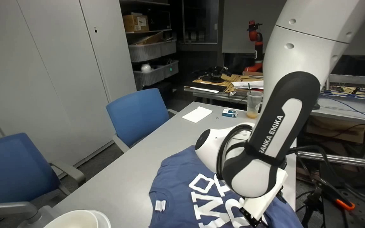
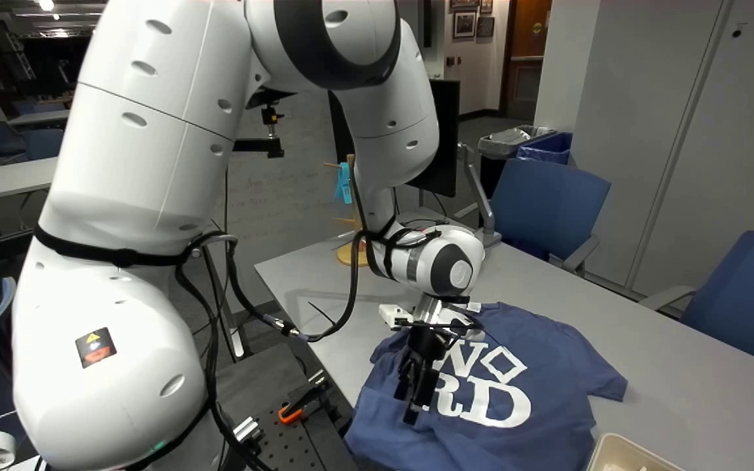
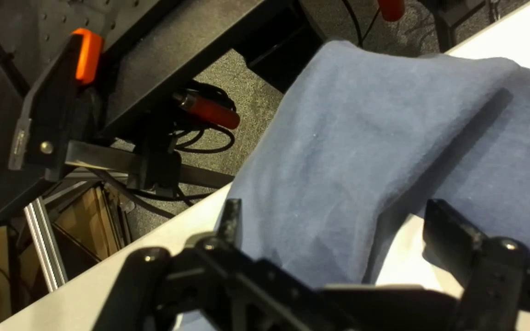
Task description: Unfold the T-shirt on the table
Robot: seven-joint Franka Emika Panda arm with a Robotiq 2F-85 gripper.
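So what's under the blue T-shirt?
The light grey table; in the wrist view, part of the T-shirt overhangs the table edge. Anything else beneath is covered and can't be seen.

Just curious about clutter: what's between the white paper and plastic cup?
A small blue-white box and a tiny, unclear item on the table, in an exterior view.

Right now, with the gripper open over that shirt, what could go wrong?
The T-shirt overhangs the edge of the table, so a tug might slide it off. The gripper, open above a folded layer, could pinch the cloth beneath too, bunching everything instead of unfolding.
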